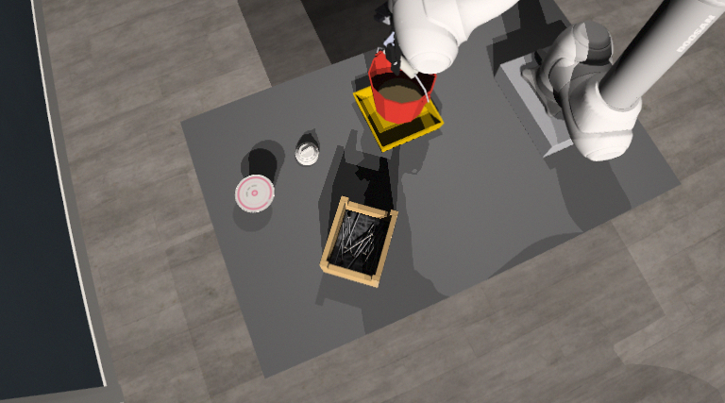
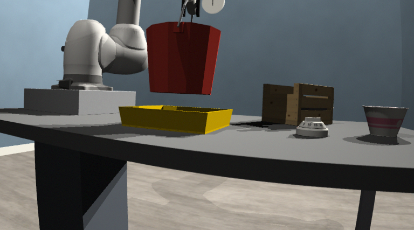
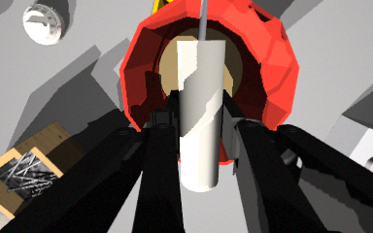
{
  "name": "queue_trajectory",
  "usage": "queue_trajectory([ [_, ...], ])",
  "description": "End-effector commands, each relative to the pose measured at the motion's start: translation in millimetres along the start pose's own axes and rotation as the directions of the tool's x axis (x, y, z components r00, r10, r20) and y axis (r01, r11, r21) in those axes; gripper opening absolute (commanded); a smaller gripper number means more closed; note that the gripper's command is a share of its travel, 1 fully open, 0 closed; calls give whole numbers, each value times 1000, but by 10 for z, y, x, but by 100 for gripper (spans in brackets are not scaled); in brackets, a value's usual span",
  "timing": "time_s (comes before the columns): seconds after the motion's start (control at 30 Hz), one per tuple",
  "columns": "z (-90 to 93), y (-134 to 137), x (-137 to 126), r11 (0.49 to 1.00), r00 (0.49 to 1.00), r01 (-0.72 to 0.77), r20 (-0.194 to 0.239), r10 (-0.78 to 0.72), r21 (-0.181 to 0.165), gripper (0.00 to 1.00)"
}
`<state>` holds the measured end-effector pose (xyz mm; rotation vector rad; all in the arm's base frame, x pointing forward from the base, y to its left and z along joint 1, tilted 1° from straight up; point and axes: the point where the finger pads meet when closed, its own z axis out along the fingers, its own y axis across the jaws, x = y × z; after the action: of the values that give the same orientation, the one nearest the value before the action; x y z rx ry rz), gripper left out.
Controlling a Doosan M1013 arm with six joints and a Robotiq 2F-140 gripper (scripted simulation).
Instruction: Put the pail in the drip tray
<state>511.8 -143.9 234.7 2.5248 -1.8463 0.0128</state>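
Note:
The red pail (image 2: 183,57) hangs upright from its wire handle, straight over the yellow drip tray (image 2: 175,118) with a clear gap below its base. My gripper (image 2: 192,0) is shut on the handle's white grip (image 3: 200,114) above the pail. From above, the pail (image 1: 400,92) covers the tray's (image 1: 397,118) far part. In the wrist view the pail (image 3: 214,78) hangs below my fingers, and only a sliver of the tray shows at the top.
A wooden crate of nails (image 1: 359,241) stands in front of the tray. A round timer (image 1: 307,153) and a small striped cup (image 1: 254,193) stand to the left. The arm's grey base block (image 2: 79,100) is to the right of the tray.

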Motion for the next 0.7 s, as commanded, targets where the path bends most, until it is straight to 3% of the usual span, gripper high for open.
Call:
queue_trajectory([
  [0.0,21,-4,2,1000,1000,0,0,0,1,10],
  [0.67,191,-4,2,1000,1000,0,0,0,1,10],
])
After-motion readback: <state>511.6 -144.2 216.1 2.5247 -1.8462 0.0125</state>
